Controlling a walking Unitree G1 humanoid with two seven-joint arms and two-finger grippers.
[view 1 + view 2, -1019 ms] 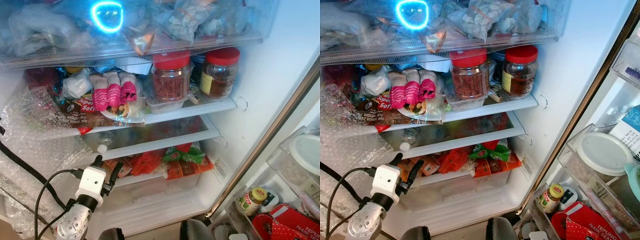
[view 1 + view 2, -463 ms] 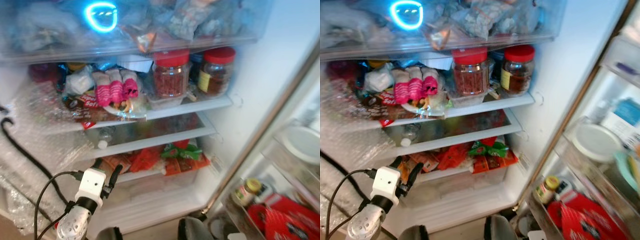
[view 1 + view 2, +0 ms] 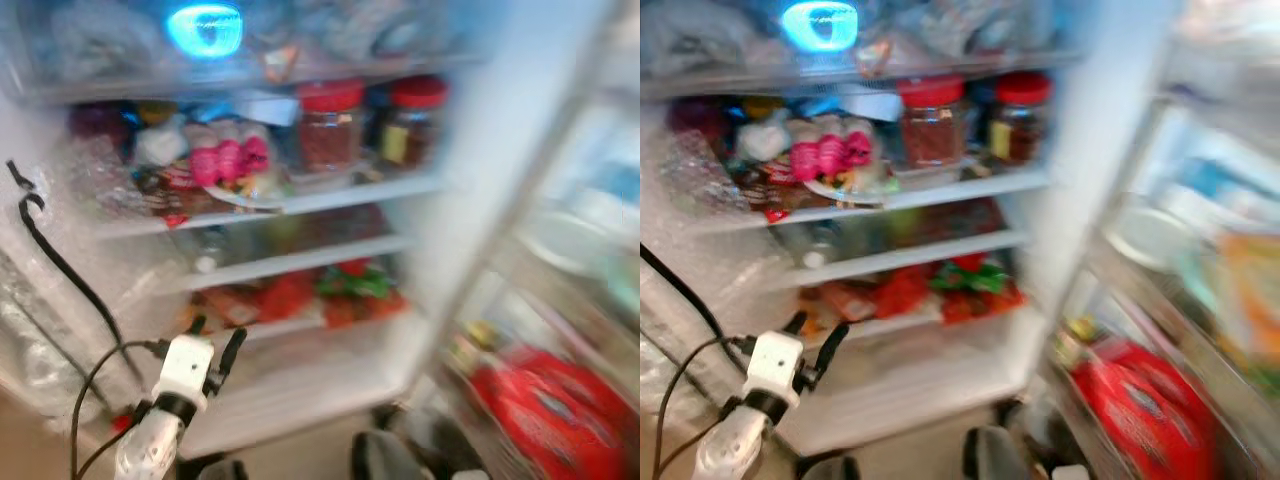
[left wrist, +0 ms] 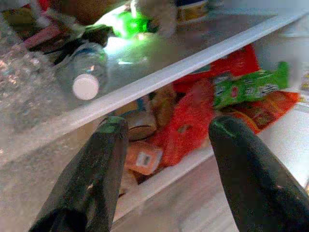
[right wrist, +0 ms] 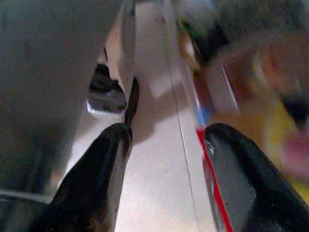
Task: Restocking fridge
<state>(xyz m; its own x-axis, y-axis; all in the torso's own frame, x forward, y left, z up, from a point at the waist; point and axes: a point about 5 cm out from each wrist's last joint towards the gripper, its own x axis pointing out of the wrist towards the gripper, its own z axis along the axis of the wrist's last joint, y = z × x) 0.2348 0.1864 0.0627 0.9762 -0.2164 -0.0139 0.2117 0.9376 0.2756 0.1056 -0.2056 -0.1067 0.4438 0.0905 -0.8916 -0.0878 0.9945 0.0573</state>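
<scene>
**Open fridge, left gripper raised before the lower shelves**

The open fridge (image 3: 450, 200) takes up the head views, which are blurred, most of all on the door side. Its white glass shelf (image 3: 270, 205), the upper one of those in view, serves as the landmark here. On that shelf stand two red-lidded jars (image 3: 330, 125) side by side toward the door side, and further toward the robot's left a pink-wrapped packet (image 3: 228, 160) lies on a plate among other bags. Above the shelf a clear drawer (image 3: 120, 50) holds bagged goods, with a blue ring of light (image 3: 205, 28) shining on it. Below the shelf, on the next level, a clear bottle with a white cap (image 4: 87, 72) lies on its side. One level further down, red, orange and green snack packets (image 3: 340, 295) are piled together. Bubble wrap (image 3: 60, 290) hangs over the fridge's side to the robot's left of the shelf. The door bins (image 3: 550, 400) to the right show a red package, too smeared to read.

The left gripper (image 3: 212, 340) is held up well below the shelf, in front of the snack level, its fingers (image 4: 96, 164) spread apart and holding nothing. The right gripper (image 5: 164, 145) points at a pale floor beside the door's lower edge, its fingers parted and empty.
</scene>
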